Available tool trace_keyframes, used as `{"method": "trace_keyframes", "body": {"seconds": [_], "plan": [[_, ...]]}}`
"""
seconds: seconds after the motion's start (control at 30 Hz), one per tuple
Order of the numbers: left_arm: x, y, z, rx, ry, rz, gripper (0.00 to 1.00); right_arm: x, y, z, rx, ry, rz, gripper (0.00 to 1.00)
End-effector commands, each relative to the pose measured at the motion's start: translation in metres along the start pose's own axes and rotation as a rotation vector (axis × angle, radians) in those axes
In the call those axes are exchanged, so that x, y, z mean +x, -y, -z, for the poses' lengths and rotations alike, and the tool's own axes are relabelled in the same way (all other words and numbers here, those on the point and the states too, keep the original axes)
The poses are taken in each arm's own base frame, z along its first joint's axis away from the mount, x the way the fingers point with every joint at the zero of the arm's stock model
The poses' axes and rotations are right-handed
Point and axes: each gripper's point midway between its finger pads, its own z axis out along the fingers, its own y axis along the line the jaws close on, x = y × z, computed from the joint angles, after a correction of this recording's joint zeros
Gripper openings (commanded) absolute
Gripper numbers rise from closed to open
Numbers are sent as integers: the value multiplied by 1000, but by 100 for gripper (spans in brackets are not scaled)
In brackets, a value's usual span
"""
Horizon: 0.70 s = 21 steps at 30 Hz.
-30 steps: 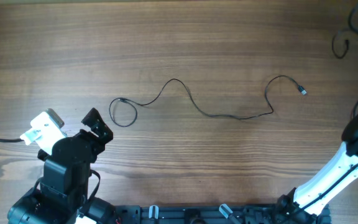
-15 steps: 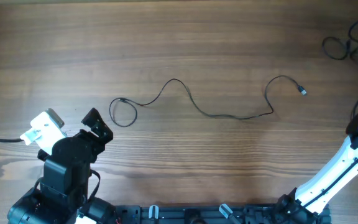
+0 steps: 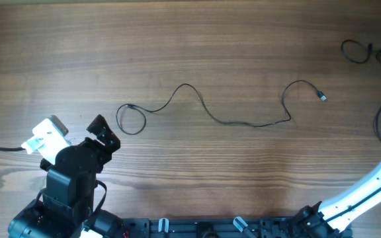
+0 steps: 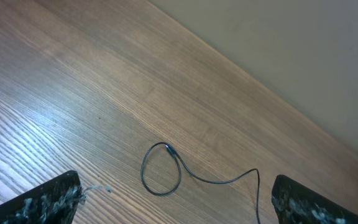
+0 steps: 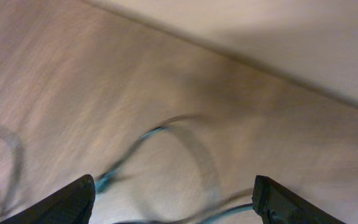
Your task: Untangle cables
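Left gripper (image 4: 173,204): parked high over the near-left part of the wooden table (image 3: 177,39), fingers spread fully apart, nothing between them, no contact with any cord.

Long cable (image 3: 233,123): thin dark cord laid flat across mid-table, clear of both arms. Left end curled into a small closed loop (image 3: 131,120), just ahead and to the right of the left gripper. Same loop (image 4: 160,169) seen in the left wrist view, lying on the wood beyond the two fingertips. From the loop, rising in one hump toward the far side, dipping into a long shallow sag, then hooking up and over to the right. Right end finished with a small silvery plug (image 3: 322,97), resting free on the table.

Second cable (image 3: 368,47): bunched in loose overlapping loops at the far-right corner, partly cut off by the frame edge, well apart from the long cable.

Right gripper (image 5: 176,205): outside the overhead frame, with only the white link of the right arm (image 3: 359,195) visible at the lower right edge. In the right wrist view, fingers standing wide apart, released, above a blurred cord (image 5: 201,165) looping on the wood. Too blurred to tell whether either finger touches that cord; nothing seen clamped between the jaws.
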Motion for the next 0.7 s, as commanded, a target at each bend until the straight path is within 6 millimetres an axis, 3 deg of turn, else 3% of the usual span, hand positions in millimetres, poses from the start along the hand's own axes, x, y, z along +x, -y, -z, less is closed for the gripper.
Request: {"method": "trace_keyframes", "body": {"seconds": [0.0,0.2,0.37,0.47,0.57,0.67], "plan": [[-2,-1,0,-8,10,-2,100,19,15,-9,-58,-60,64,81],[-2,-1,0,-8,10,-1,100,46,8,-25,-152,-81,130,79],[-2,-1,0,-8,10,-1,100,35,0,-26,-191,-28,134,71],[-2,-1,0,-8,10,-2,100,36,-2,-33,-196,-18,137,62],[-2,-1,0,-8,10,-1,100,52,-3,-47,-196,-55,139,56],[-2,-1,0,-8,10,-1,100,58,-14,-53,-245,-59,145,35]]}}
